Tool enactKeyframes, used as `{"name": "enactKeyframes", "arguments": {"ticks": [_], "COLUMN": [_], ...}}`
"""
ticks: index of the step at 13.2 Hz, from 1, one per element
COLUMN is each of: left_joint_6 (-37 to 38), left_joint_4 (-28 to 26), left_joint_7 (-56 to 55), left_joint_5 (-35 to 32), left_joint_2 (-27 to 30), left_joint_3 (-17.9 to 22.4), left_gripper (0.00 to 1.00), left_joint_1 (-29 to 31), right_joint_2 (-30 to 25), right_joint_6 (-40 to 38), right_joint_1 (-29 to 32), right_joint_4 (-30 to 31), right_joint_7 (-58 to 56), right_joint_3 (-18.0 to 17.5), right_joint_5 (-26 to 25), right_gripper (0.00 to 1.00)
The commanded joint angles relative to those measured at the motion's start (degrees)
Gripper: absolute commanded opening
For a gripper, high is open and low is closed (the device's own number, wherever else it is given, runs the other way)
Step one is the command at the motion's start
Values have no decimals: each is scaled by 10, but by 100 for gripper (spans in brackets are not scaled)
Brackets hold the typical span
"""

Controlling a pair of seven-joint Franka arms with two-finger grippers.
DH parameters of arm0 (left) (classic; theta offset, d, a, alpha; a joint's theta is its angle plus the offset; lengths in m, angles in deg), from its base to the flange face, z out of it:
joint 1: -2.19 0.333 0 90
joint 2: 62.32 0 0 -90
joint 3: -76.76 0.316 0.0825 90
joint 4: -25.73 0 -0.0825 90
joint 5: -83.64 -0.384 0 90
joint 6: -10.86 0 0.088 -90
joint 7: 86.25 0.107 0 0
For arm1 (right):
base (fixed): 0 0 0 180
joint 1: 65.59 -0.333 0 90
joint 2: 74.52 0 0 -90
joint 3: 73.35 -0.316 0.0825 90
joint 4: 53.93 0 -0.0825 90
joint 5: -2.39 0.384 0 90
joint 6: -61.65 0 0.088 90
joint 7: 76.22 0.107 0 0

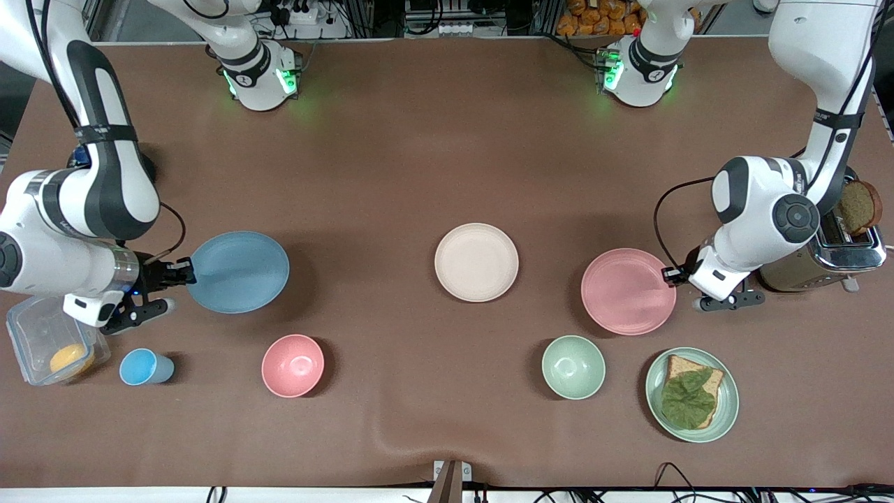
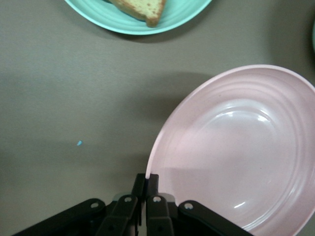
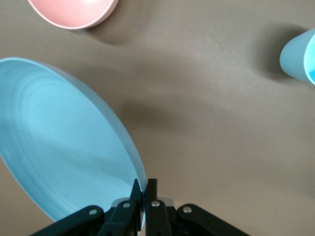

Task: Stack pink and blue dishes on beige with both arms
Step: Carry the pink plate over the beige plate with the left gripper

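Three flat plates of the task are showing: blue plate toward the right arm's end, beige plate mid-table, pink plate toward the left arm's end; right gripper is pinching the blue rim, jaws pressed on it; left gripper is pinching the pink rim likewise; two bowls, pink bowl and green bowl, are sitting nearer the camera; one blue cup; brown tablecloth is covering the table.

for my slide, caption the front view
Left gripper grips the pink plate, right gripper the blue plate.
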Motion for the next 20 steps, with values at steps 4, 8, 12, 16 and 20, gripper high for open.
{"name": "enactKeyframes", "arguments": {"ticks": [4,8,12,16,20], "left_joint_6": [20,57,57,55,54], "left_joint_4": [-9,-19,-15,0,0], "left_joint_7": [-37,-38,-87,-194,-273], "left_joint_5": [3,10,15,17,25], "left_joint_2": [40,77,74,61,51], "left_joint_3": [-24,-32,-60,-117,-162], "left_gripper": [0,0,0,0,0], "left_joint_1": [6,6,3,1,0], "right_joint_2": [-11,-11,-10,-8,-12], "right_joint_6": [-28,-48,-51,-69,-76], "right_joint_1": [-10,-26,-38,-39,-83], "right_joint_4": [1,1,2,6,4], "right_joint_7": [-7,-3,2,24,110], "right_joint_3": [-1,-1,0,1,0], "right_joint_5": [50,102,114,159,161], "right_gripper": [0,0,0,0,0]}}
